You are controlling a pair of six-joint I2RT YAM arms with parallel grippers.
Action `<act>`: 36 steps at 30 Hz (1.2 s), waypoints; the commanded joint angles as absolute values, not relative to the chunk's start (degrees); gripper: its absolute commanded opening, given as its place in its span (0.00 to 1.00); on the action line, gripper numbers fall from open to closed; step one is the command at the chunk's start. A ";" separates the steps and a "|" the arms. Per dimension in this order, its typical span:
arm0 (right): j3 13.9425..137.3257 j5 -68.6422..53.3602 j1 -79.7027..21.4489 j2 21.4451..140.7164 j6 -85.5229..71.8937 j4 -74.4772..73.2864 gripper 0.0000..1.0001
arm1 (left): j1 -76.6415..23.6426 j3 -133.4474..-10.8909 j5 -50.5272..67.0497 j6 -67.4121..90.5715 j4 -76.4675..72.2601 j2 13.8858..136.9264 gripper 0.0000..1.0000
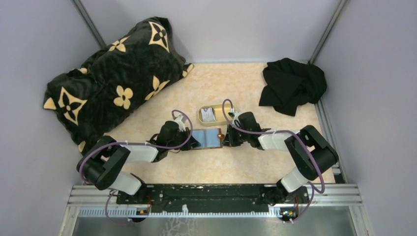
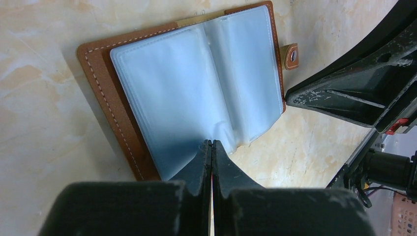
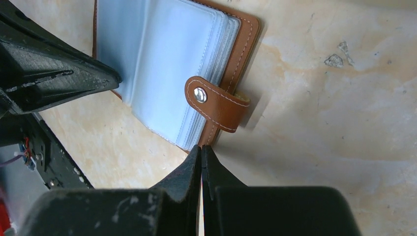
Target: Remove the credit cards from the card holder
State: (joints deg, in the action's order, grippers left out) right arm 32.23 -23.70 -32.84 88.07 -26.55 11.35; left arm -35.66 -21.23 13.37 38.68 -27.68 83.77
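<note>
The holder (image 1: 205,138) lies open and flat on the bench (image 1: 246,164), brown cover down and pale blue-grey sleeves (image 2: 196,93) facing up. The sleeves look clouded, and I cannot tell whether any cards sit inside them. A brown strap (image 3: 216,104) with a metal snap (image 3: 199,94) folds over the holder's right edge.

The left claw (image 2: 211,147) is at the holder's left side. Its fingers are pressed together with no gap showing. The tips rest on the edge of the sleeves near the fold between the two halves. I cannot tell whether a sleeve is pinched between them.

The right claw (image 3: 200,148) is at the holder's right side, opposite the left one. Its fingers are also closed tight against each other. The tips meet the brown edge of the cover just beside the strap, and nothing shows between them.

A tan round-cornered rectangular tray (image 1: 200,117) stands just beyond the holder's far edge, close to it. One pale card (image 1: 209,115) lies flat in the tray.

A black pillow (image 1: 113,83) with tan flower marks lies well off to the far left of the holder. A crumpled black cloth (image 1: 292,86) lies well off to its far right.
</note>
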 commanded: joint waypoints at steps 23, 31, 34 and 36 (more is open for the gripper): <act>35.77 -24.34 -33.30 89.64 -26.27 15.68 0.00 | -35.95 -22.10 13.95 37.53 -28.24 91.85 0.00; 37.10 -24.16 -33.24 90.33 -26.22 15.06 0.00 | -35.95 -21.47 13.82 37.62 -28.48 91.64 0.00; 37.21 -23.07 -33.27 89.70 -25.59 14.17 0.00 | -35.95 -20.90 13.53 37.66 -28.45 91.50 0.00; 37.57 -22.96 -33.23 90.37 -25.28 13.64 0.00 | -35.95 -20.66 13.57 37.83 -28.72 91.41 0.00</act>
